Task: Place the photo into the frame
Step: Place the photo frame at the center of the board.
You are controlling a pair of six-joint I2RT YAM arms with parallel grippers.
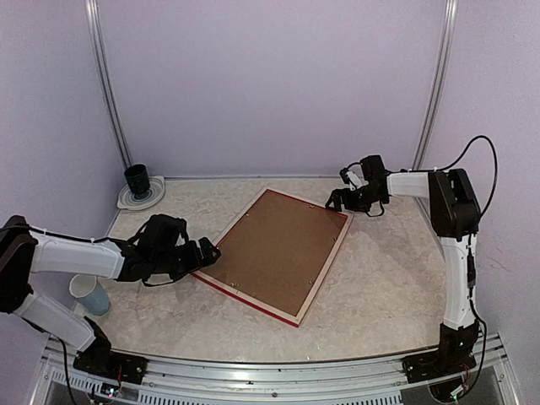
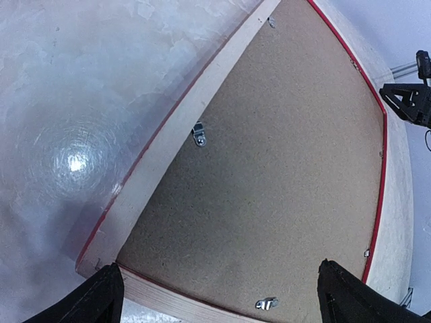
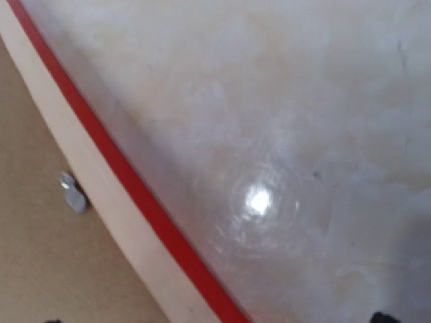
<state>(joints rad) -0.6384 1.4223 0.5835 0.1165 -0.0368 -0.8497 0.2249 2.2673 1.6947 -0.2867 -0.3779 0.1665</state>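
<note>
Just ahead of left claw (image 1: 209, 251), standing spread, frame (image 1: 329, 261) lying face-down; right claw (image 1: 337, 201) gaping likewise beside far corner. Likely stiff, light: pinching pale rim looking safest.

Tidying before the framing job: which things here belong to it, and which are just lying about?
Job: frame, face down; brown backing board in it.
Lying about: dark cup on white dish; pale cup.

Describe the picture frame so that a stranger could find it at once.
Look at the middle of the pale marbled table. The frame lies flat there, back up: a brown backing board inside pale wood edges. It is the only large flat rectangle, with a thin red rim.
</note>
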